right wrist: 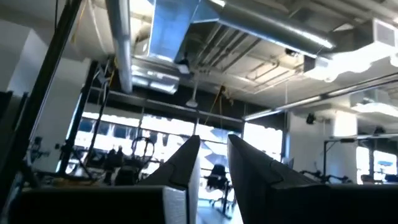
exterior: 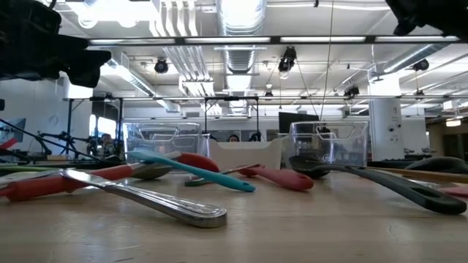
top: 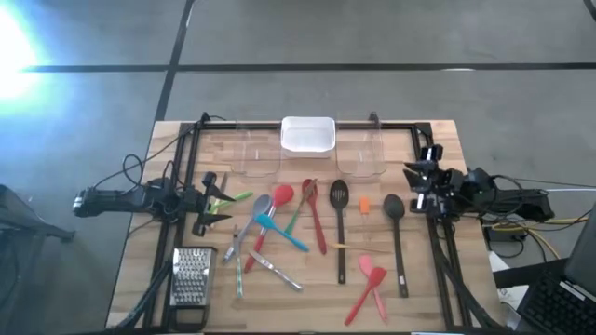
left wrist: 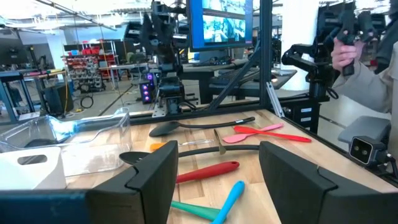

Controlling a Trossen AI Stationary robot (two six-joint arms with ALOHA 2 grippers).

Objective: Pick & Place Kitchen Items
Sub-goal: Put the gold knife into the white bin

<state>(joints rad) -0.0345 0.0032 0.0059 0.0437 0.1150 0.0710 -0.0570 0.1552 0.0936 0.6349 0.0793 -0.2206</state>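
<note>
Many kitchen utensils lie flat on the wooden table (top: pixel 140 242): a red spoon (top: pixel 280 197), a blue spatula (top: pixel 279 233), a red spatula (top: pixel 315 219), a black slotted spoon (top: pixel 339 197), a black spoon (top: pixel 394 208), pink and red spatulas (top: pixel 370 276), and metal cutlery (top: pixel 276 271). My left gripper (top: pixel 213 200) is partly open and held above the table's left side, with a green utensil (top: pixel 238 196) just beyond its fingertips. In the left wrist view (left wrist: pixel 217 180) it faces the utensils. My right gripper (top: pixel 419 183) is above the table's right side, tipped upward (right wrist: pixel 214 162), slightly open and empty.
A white container (top: pixel 307 135) stands at the far edge between two clear containers (top: pixel 261 154) (top: pixel 361 154). A metal grater (top: pixel 191 277) lies at the near left. Black frame rails (top: pixel 307 124) run along the table's edges. A person (left wrist: pixel 364 56) stands beyond the table's right side.
</note>
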